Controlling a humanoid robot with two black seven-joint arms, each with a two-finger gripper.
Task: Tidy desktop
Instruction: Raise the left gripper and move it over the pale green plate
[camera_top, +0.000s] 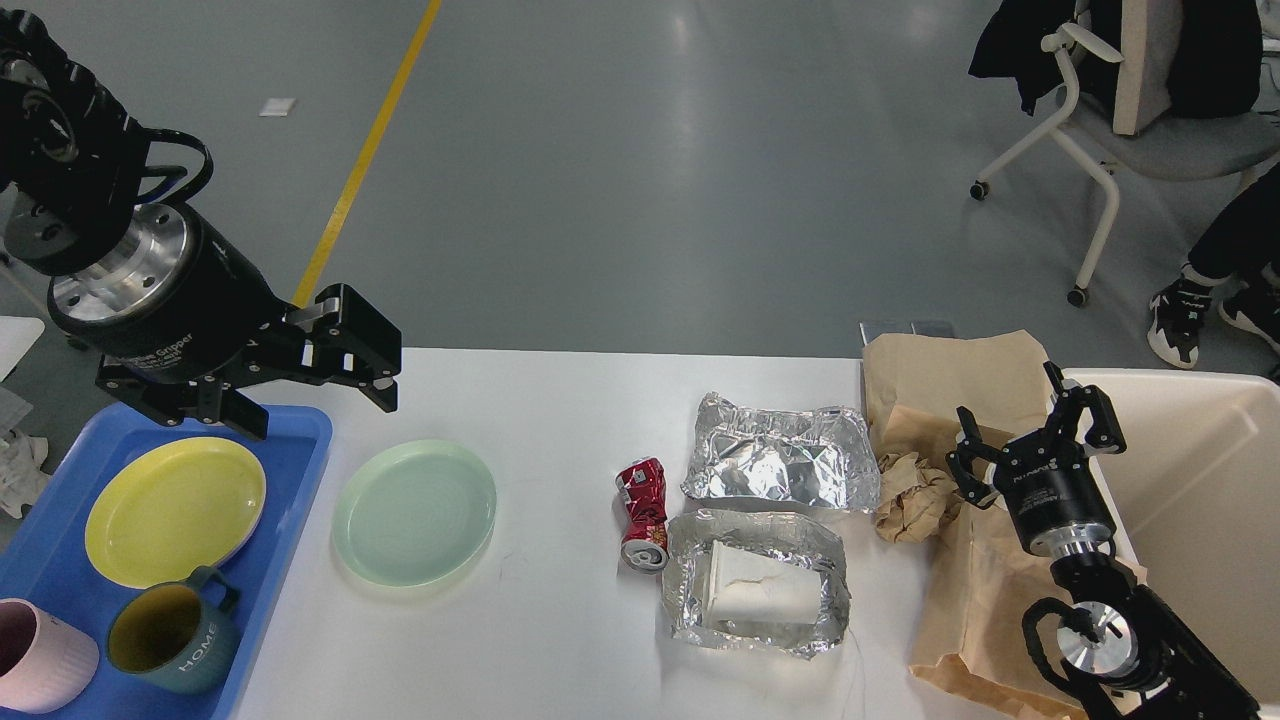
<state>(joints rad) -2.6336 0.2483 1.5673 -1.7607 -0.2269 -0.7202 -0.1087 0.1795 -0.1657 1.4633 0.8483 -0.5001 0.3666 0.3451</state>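
Clearly the desktop (560, 420) fills the middle of the view and is far from tidy. A green plate (414, 512) lies near its left edge, just beside the blue tray (300, 440) holding a yellow plate (175, 510) and two mugs. Mid-table sit a crushed red can (642, 513) and two foil containers (770, 530); brown paper (950, 400) covers the right edge by the cream bin (1200, 480). The left gripper (315, 385) hangs open and empty over the tray's far corner; the right gripper (1035, 435) is open, empty, above the paper. Thin foil likely crumples or slips when pinched, and the can may roll.
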